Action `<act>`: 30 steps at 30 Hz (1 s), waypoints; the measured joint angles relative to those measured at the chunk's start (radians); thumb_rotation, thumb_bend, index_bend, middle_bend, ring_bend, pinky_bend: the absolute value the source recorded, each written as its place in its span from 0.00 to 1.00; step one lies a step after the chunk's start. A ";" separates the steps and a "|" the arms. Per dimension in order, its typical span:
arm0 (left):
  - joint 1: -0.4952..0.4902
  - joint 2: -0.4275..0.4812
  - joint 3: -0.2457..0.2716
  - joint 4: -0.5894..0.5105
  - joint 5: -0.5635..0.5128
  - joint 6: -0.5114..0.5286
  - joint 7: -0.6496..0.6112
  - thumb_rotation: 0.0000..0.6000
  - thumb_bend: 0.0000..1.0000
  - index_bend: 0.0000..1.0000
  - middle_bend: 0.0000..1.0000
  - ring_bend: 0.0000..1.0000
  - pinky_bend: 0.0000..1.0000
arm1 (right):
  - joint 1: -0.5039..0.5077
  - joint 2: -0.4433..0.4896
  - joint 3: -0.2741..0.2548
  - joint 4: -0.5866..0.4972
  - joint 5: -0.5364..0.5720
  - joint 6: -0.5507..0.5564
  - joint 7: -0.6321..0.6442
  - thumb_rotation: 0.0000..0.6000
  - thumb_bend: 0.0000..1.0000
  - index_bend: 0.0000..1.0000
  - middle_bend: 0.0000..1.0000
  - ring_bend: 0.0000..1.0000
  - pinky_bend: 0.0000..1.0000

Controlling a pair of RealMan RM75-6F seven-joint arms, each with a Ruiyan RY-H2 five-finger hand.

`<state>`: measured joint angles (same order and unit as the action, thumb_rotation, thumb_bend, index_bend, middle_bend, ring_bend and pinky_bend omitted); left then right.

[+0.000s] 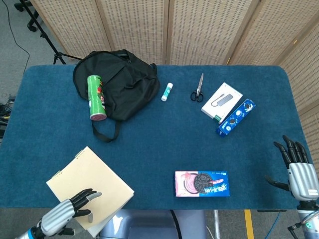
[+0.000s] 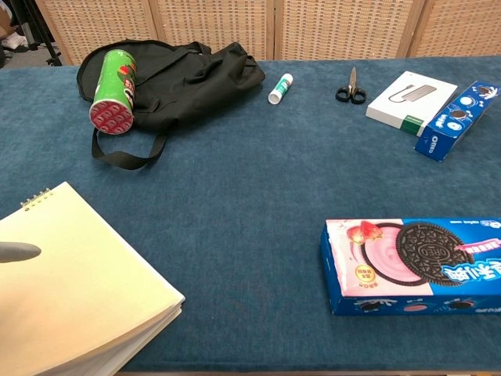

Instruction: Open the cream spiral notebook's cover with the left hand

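Note:
The cream spiral notebook (image 1: 90,183) lies closed at the table's front left, its near corner hanging over the front edge; the chest view shows the notebook (image 2: 82,286) with its spiral at the far left side. My left hand (image 1: 66,213) reaches in from below the front edge. Its fingers (image 1: 85,194) lie close together on the cover near the near corner, and the thumb sits by the notebook's edge. One grey fingertip (image 2: 17,251) shows in the chest view. My right hand (image 1: 299,172) hovers open at the front right, holding nothing.
A black backpack (image 1: 119,82) with a green chip can (image 1: 95,97) on it lies at the back left. A glue stick (image 1: 167,91), scissors (image 1: 198,88), a white box (image 1: 222,102) and a blue cookie pack (image 1: 236,116) lie further back. An Oreo box (image 1: 202,183) sits front centre.

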<state>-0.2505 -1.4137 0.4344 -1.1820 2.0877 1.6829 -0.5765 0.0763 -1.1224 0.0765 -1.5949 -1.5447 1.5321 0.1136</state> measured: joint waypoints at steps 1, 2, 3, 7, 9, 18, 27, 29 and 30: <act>-0.001 0.001 0.001 -0.005 -0.003 -0.001 -0.019 1.00 0.58 0.75 0.00 0.00 0.03 | 0.000 0.000 0.000 0.000 0.000 0.000 0.000 1.00 0.00 0.11 0.00 0.00 0.00; -0.002 0.002 0.002 -0.013 -0.009 -0.002 -0.046 1.00 0.58 0.75 0.00 0.00 0.03 | 0.000 0.000 0.000 -0.001 0.000 0.000 0.000 1.00 0.00 0.11 0.00 0.00 0.00; -0.002 0.002 0.002 -0.020 -0.015 -0.002 -0.068 1.00 0.59 0.75 0.00 0.00 0.03 | 0.000 0.000 0.000 -0.001 0.000 0.001 0.000 1.00 0.00 0.11 0.00 0.00 0.00; -0.001 0.002 0.000 -0.049 -0.045 0.004 -0.167 1.00 0.61 0.75 0.00 0.00 0.03 | -0.001 0.001 -0.001 -0.002 -0.001 0.001 0.000 1.00 0.00 0.11 0.00 0.00 0.00; -0.002 0.004 -0.001 -0.070 -0.060 0.012 -0.230 1.00 0.63 0.75 0.00 0.00 0.03 | 0.000 0.001 -0.001 -0.002 0.000 0.000 0.000 1.00 0.00 0.11 0.00 0.00 0.00; 0.004 0.019 -0.059 -0.193 -0.173 0.079 -0.482 1.00 0.64 0.75 0.00 0.00 0.03 | -0.001 0.003 -0.001 -0.003 -0.002 0.002 0.005 1.00 0.00 0.11 0.00 0.00 0.00; 0.051 -0.017 -0.241 -0.282 -0.465 0.090 -0.643 1.00 0.69 0.75 0.00 0.00 0.03 | 0.000 0.002 -0.003 -0.006 -0.006 0.000 0.002 1.00 0.00 0.11 0.00 0.00 0.00; 0.058 -0.026 -0.295 -0.286 -0.530 0.077 -0.654 1.00 0.69 0.75 0.00 0.00 0.03 | 0.000 0.003 -0.003 -0.006 -0.005 -0.002 0.005 1.00 0.00 0.11 0.00 0.00 0.00; 0.059 -0.029 -0.319 -0.285 -0.558 0.066 -0.656 1.00 0.68 0.75 0.00 0.00 0.03 | 0.000 0.004 -0.003 -0.006 -0.004 -0.002 0.008 1.00 0.00 0.11 0.00 0.00 0.00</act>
<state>-0.1915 -1.4424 0.1158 -1.4671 1.5302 1.7485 -1.2326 0.0766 -1.1185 0.0737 -1.6007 -1.5491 1.5301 0.1211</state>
